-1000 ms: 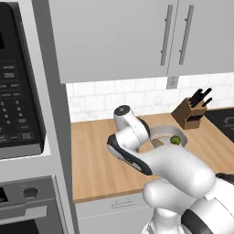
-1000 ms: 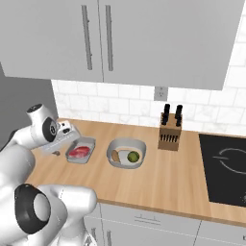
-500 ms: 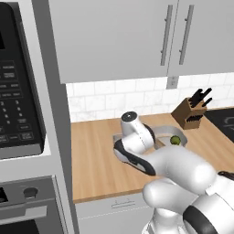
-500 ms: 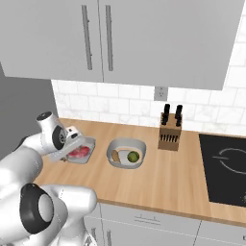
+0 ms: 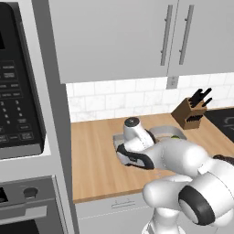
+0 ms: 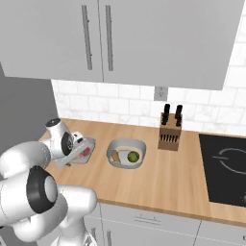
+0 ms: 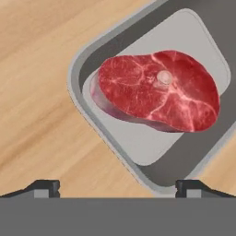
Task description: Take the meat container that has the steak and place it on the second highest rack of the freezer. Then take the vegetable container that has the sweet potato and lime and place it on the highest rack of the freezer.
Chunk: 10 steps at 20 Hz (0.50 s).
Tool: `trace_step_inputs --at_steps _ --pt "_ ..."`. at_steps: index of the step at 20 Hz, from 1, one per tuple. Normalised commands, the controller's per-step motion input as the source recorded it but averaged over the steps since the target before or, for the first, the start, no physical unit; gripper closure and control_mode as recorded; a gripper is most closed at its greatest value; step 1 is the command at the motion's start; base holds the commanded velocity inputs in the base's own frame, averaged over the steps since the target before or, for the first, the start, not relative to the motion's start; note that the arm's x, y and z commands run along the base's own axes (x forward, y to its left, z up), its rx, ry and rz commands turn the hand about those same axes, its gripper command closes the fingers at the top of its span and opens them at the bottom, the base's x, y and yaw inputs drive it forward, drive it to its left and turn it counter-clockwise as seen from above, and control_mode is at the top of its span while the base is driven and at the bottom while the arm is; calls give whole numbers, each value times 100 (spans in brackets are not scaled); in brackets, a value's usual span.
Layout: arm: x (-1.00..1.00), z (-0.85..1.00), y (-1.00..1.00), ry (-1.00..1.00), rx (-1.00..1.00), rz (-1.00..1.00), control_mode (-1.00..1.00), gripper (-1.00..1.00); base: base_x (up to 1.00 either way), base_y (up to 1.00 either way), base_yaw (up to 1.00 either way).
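The steak [image 7: 156,90] lies flat in its grey rectangular meat container [image 7: 77,87] on the wooden counter. My gripper [image 7: 117,188] hangs open just above the tray's near corner, one fingertip on each side of it, holding nothing. From the right base view the gripper [image 6: 76,152] sits low over the meat container [image 6: 86,144], with the steak [image 6: 86,153] partly showing. Right of it stands the vegetable container [image 6: 126,144] with the sweet potato [image 6: 116,156] and the lime [image 6: 133,156]. The freezer and its racks are out of view.
A knife block [image 6: 170,132] stands behind the bowl near the tiled wall, and a black cooktop [image 6: 226,163] lies further right. A microwave [image 5: 18,91] and oven [image 5: 27,205] column borders the counter on the left. Wall cabinets [image 5: 137,36] hang overhead.
The arm has swung toward the tray and come down, so the hand now sits low over the meat container. Tray and bowl have not moved.
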Motion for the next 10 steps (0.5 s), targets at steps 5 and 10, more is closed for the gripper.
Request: trace_step_inputs --at_steps 5,10 --pt "30 -15 8 9 -1 5 -100 -100 0 0 0" --pt "5 -15 15 6 -5 1 -100 -100 0 0 0"
